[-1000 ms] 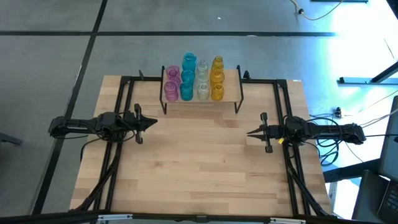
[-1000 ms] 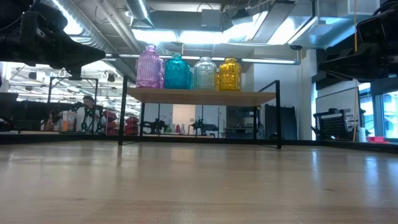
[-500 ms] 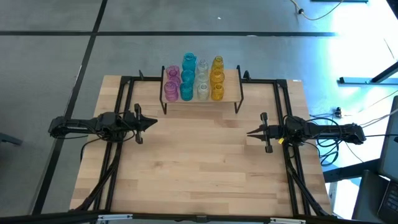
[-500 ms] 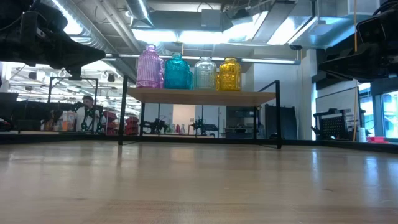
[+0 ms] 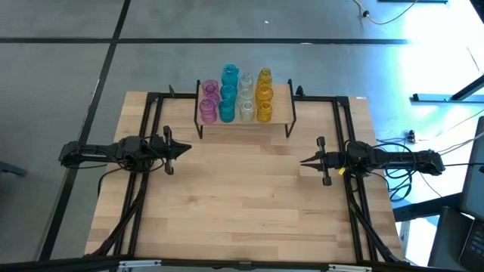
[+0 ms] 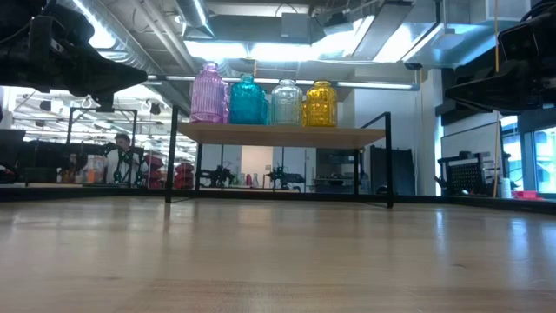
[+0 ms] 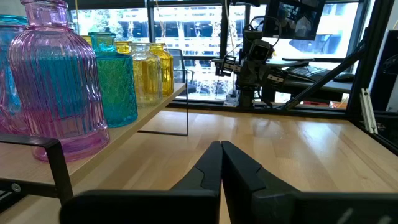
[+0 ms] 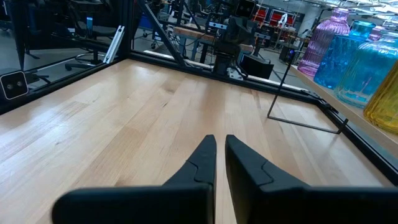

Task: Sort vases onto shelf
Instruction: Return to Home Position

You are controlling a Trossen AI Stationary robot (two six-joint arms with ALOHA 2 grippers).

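Pink, teal-blue, clear and amber-yellow glass vases (image 5: 236, 97) stand upright in colour rows on the shelf (image 5: 281, 108), a light-wood board on thin black legs at the table's far middle; in the low view the vases (image 6: 261, 100) rest by their bases on the board (image 6: 278, 135). My left gripper (image 5: 189, 148) hovers shut over the table's left side, pointing level toward the right. My right gripper (image 5: 302, 161) hovers shut over the right side, pointing level toward the left. Both hold nothing; their fingertips show together in the left wrist view (image 7: 221, 144) and the right wrist view (image 8: 220, 138).
A black metal frame (image 5: 155, 113) runs along the wooden table's left, right and far sides. Bare tabletop (image 5: 242, 196) lies between the two arms and toward the near edge. Cables (image 5: 408, 177) trail off the right side. A person (image 6: 122, 156) sits far behind in the room.
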